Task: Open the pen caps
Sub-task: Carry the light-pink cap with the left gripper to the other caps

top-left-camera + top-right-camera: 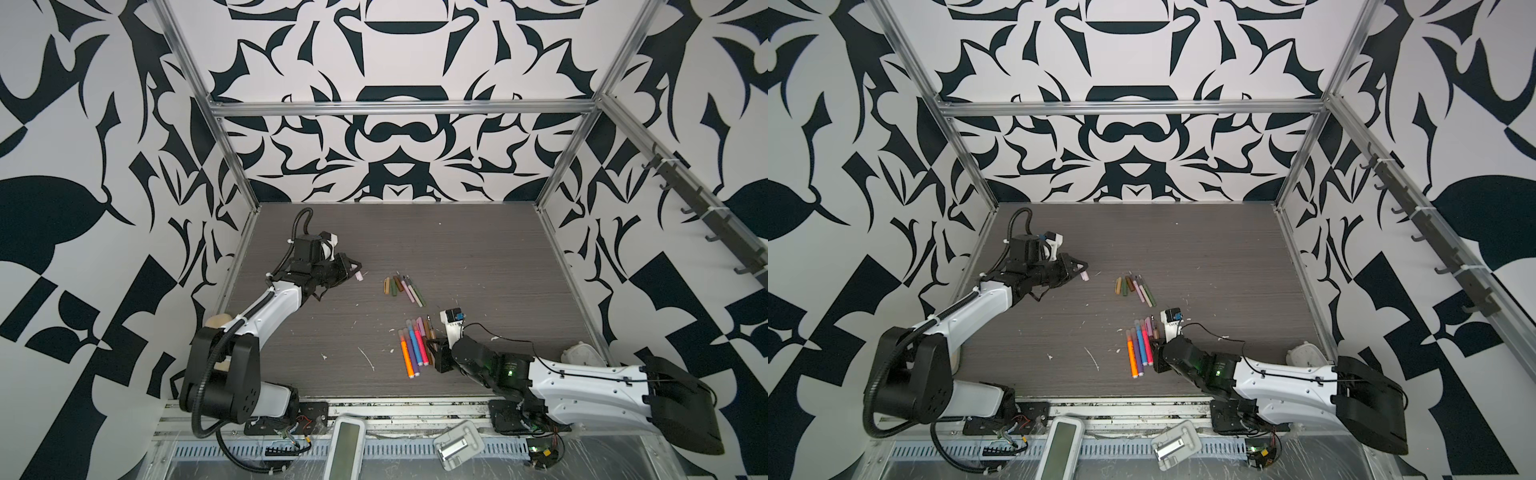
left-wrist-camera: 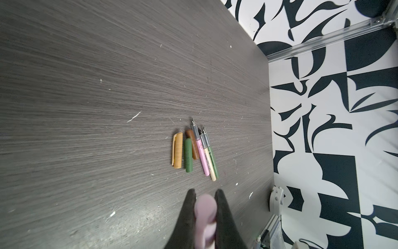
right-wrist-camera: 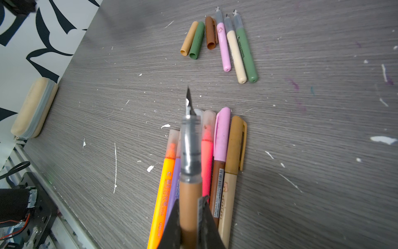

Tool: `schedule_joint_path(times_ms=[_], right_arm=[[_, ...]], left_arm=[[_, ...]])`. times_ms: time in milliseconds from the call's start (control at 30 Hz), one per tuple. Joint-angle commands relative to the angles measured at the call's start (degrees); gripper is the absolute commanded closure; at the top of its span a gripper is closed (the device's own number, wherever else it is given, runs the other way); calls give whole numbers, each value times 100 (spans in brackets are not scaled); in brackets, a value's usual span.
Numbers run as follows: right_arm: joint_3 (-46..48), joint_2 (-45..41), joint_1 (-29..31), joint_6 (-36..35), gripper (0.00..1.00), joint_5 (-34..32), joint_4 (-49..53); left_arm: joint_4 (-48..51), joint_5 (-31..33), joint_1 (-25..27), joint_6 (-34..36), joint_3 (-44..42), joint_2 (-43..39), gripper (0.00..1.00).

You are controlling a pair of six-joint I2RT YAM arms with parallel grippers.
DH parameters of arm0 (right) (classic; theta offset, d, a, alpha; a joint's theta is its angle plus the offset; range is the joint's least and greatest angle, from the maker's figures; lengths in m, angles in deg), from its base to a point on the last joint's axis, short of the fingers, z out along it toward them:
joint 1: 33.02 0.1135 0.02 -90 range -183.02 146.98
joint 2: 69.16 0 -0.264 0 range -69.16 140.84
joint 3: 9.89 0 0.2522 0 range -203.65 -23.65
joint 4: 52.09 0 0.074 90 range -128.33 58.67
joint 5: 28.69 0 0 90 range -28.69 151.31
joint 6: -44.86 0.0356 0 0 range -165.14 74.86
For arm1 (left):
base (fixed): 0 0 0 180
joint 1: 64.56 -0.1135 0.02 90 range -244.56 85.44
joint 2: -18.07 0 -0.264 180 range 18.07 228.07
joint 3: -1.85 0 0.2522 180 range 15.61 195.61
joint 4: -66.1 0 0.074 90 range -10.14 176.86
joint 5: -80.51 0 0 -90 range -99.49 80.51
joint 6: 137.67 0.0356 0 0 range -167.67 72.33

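On my feed the table (image 1: 478, 249) is dark grey wood grain flecked with white, and the walls (image 1: 395, 145) are white with bold black shapes. The black left gripper (image 2: 205, 191) carries a pale lilac cap (image 2: 205, 211). The black right gripper (image 3: 191, 199) carries a tan-brown pen (image 3: 189, 215) with a smoky clear neck and a black nib.

In the far cluster I see an ochre cap (image 2: 177, 149), a green cap (image 2: 188, 155) and a brown cap (image 2: 193, 144). Beside them lie a pink pen (image 2: 202, 157), a cream pen (image 2: 210, 163) and a green pen (image 2: 215, 163), all grey-necked.

The near row runs orange pen (image 3: 163, 189), purple pen (image 3: 174, 187), blue pen (image 1: 416, 345), coral pen (image 3: 206, 168).
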Motion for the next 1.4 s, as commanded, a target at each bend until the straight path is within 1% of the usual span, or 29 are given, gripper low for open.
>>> schedule_joint_path(times_ms=[0,167,400,467,567,733,833,933,1167,1367], right_arm=[[2,-114,-33,73,100,-207,-96],[177,-352,-34,137,100,-295,-162],[434,-781,-40,224,100,-392,-206],[506,-933,-36,238,100,-419,-198],[603,-1136,-36,259,100,-450,-180],[749,-1437,-41,303,100,-501,-125],[822,-1599,-35,335,100,-533,-95],[875,-1726,-35,348,100,-564,-60],[920,-1846,-36,364,100,-582,-38],[946,-1893,-34,365,100,-579,-23]], left_arm=[[-3,-212,-18,85,133,458,100],[225,-412,-9,60,492,1252,100],[235,-598,2,1,913,2236,100],[243,-746,9,-36,1073,2536,98],[274,-790,66,-62,1252,2852,96],[617,-752,269,65,1668,3252,87],[739,-671,404,104,1797,3330,82],[840,-605,526,140,1903,3365,80],[971,-509,639,140,2022,3344,67],[1015,-474,664,123,2037,3289,65]])
